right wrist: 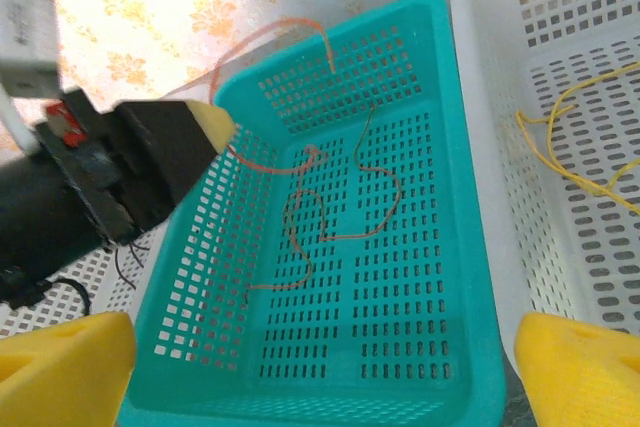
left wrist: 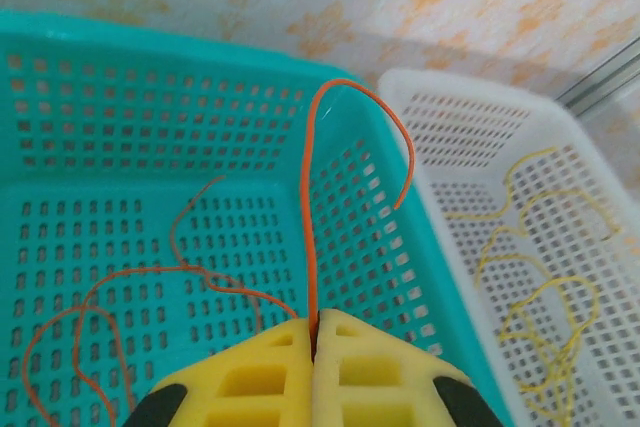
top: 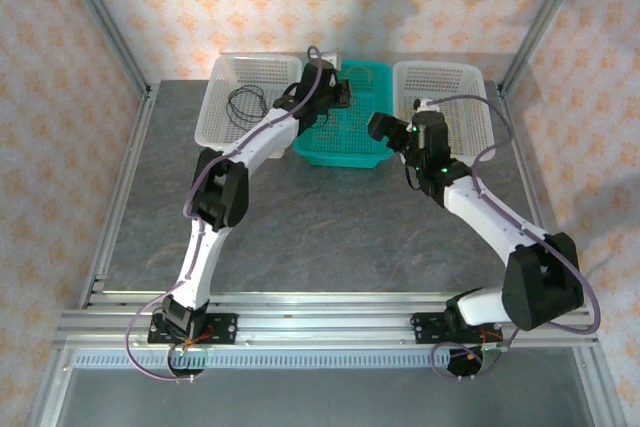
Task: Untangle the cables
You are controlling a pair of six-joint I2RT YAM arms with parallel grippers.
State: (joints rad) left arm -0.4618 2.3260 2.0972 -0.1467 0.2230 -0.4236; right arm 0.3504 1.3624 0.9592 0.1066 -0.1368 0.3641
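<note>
An orange cable rises from between the yellow fingers of my left gripper, which is shut on it above the teal basket. The rest of the orange cable lies in loose loops on the floor of the teal basket. My right gripper hovers open over the right side of that basket with nothing between its fingers. The left gripper is over the basket's far left corner. A yellow cable lies in the right white basket. A black cable lies in the left white basket.
Three baskets stand side by side at the back of the grey table. Both arms reach over the teal basket, the left gripper at its far side and the right gripper at its right. A metal frame borders the table.
</note>
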